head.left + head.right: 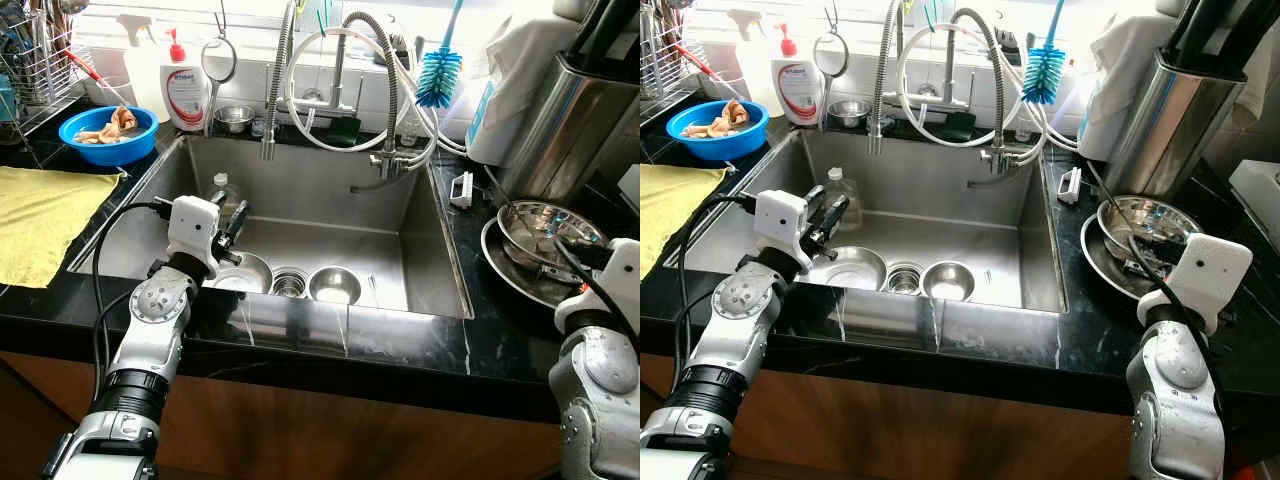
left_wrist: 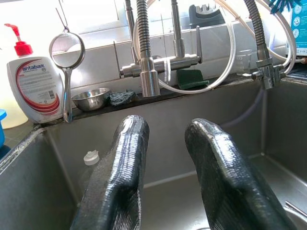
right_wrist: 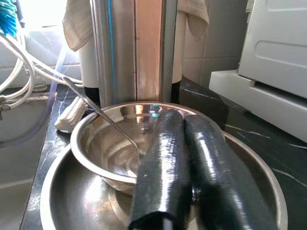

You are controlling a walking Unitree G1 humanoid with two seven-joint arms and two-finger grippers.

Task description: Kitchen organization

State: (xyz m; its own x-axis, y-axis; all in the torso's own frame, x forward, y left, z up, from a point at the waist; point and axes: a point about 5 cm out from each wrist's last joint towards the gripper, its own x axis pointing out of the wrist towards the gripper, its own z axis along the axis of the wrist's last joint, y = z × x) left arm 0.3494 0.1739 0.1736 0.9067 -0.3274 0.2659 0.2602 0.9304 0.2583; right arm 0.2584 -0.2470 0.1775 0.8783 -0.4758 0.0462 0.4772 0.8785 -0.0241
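Note:
My left gripper (image 2: 165,129) hangs open over the left side of the steel sink (image 1: 430,250), with nothing between its fingers (image 1: 234,221). Below it on the sink floor lie a wide steel bowl (image 1: 243,272), the sink's drain and another steel bowl (image 1: 335,286). A clear plastic bottle (image 1: 222,190) stands behind the gripper. On the right counter, my right gripper (image 3: 184,117) is shut, reaching over the rim of a steel bowl (image 3: 115,148) nested in a larger one (image 3: 57,201). A spoon (image 3: 103,115) leans inside the inner bowl.
A tall steel canister (image 1: 570,120) stands just behind the stacked bowls. Coiled faucet hoses (image 1: 385,90) hang over the sink's back. A soap bottle (image 1: 186,90), strainer (image 1: 218,60), blue brush (image 1: 438,75), blue bowl (image 1: 108,130) and yellow cloth (image 1: 40,215) line the left and back.

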